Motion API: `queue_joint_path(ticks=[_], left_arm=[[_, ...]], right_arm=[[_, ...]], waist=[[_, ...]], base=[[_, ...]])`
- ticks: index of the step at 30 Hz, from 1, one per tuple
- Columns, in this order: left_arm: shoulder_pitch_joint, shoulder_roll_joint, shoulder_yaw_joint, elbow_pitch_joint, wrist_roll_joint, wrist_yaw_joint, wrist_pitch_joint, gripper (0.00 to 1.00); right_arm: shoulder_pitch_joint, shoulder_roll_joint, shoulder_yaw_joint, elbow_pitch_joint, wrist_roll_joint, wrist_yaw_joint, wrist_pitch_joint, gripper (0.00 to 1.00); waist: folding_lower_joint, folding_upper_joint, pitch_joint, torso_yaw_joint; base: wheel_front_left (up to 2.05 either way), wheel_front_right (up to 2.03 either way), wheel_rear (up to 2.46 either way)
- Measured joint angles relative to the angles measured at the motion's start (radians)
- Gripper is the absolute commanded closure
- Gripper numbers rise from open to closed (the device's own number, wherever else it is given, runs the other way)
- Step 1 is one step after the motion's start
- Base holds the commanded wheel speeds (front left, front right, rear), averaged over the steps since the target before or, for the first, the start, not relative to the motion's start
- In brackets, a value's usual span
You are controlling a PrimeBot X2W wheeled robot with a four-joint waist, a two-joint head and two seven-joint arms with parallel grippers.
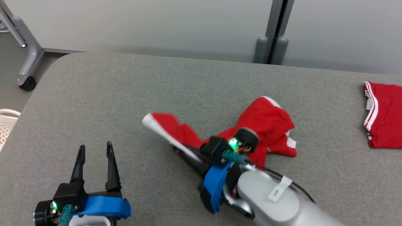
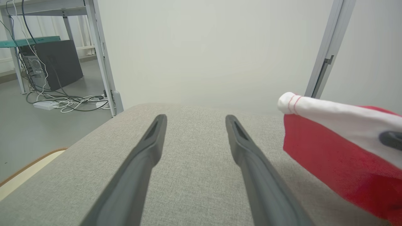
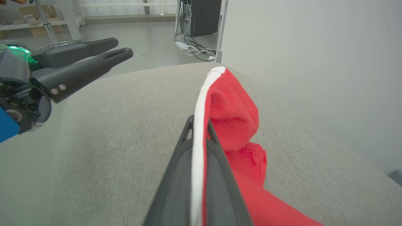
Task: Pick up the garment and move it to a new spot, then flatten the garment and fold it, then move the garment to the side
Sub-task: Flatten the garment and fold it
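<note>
I have the right gripper [image 3: 198, 125] pinched on the white hem of the red garment [image 1: 267, 122], bunched near the middle of the table [image 1: 125, 88], left gripper [image 1: 95, 150] spread idle near the table's front-left, so looks like pickup only; relocate, flatten, fold, move-aside left.

- Left end effector [image 1: 95, 146]: lower left in head view, two dark fingers pointing up, spread wide.
- Right end effector [image 3: 198, 125]: fingers pressed together, pinching garment [image 1: 267, 122] edge, aimed up-left.
- Right forearm [image 1: 270, 201]: pale, entering from lower right.
</note>
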Motion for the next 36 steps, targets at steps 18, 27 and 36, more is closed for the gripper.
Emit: queue_joint_path(ticks=[18, 27, 36], left_arm=[[0.015, -0.001, 0.006, 0.000, -0.009, 0.010, 0.000, 0.00], [0.024, -0.002, 0.026, -0.016, -0.001, 0.013, 0.000, 0.00], [0.025, -0.002, 0.027, -0.018, -0.001, 0.009, 0.000, 0.00]], right_arm=[[0.154, -0.001, 0.110, -0.097, 0.092, 0.000, -0.035, 0.00], [0.161, -0.150, -0.250, -0.080, -0.005, 0.000, -0.059, 0.00], [0.324, -0.185, -0.379, -0.125, -0.021, 0.000, -0.021, 0.00]], waist=[[0.0001, 0.0000, 0.004, -0.043], [0.0001, 0.0000, 0.006, -0.089], [0.0001, 0.0000, 0.012, -0.101]], base=[[0.00, 0.00, 0.00], [0.00, 0.00, 0.00], [0.00, 0.00, 0.00]])
